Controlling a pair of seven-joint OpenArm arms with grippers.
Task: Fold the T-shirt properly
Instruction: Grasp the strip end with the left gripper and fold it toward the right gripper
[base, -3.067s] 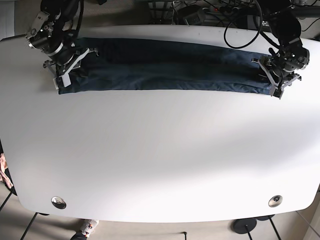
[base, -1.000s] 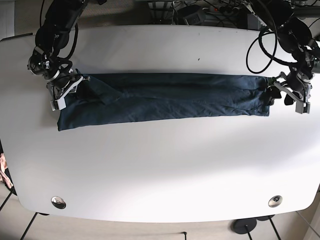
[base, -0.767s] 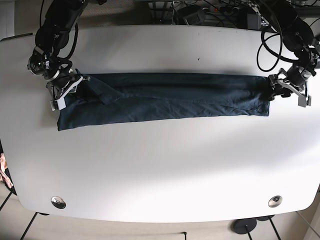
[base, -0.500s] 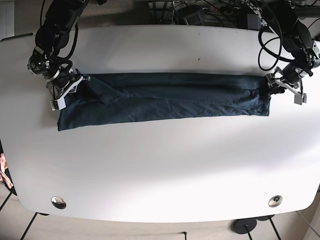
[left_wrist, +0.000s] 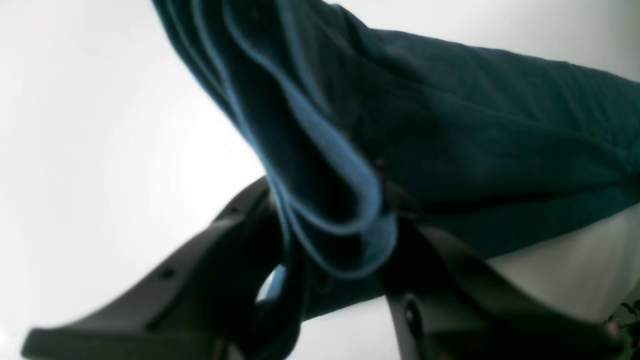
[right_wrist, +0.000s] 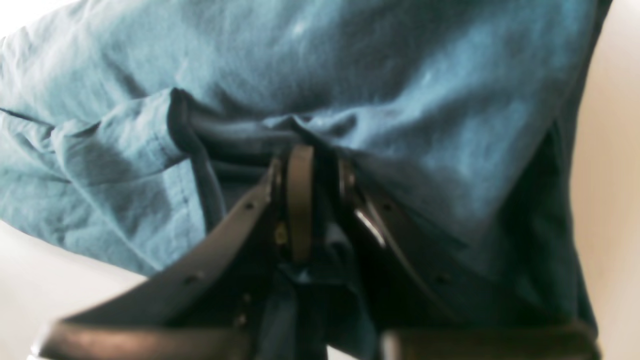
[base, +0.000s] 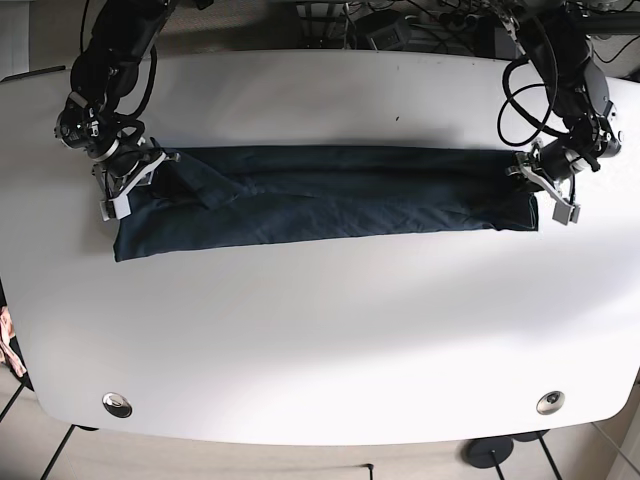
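The dark navy T-shirt (base: 330, 195) lies as a long folded strip across the white table. My right gripper (base: 128, 185) sits at the strip's left end in the base view. In the right wrist view this gripper (right_wrist: 320, 200) is shut, pinching a bunch of the T-shirt (right_wrist: 400, 75). My left gripper (base: 548, 190) is at the strip's right end. In the left wrist view this gripper (left_wrist: 337, 240) stands open, with the loose layered end of the T-shirt (left_wrist: 475, 125) lying between its black fingers (left_wrist: 240, 260).
The white table (base: 320, 340) stretches wide in front of the shirt. Two round metal grommets (base: 117, 404) (base: 549, 402) sit near its front edge. Cables and equipment (base: 420, 25) crowd the space behind the far edge.
The shirt strip now lies nearer the front than 3.1 s ago. Over the last second my left gripper moved from beyond the shirt's right end onto that end. The right gripper stayed put.
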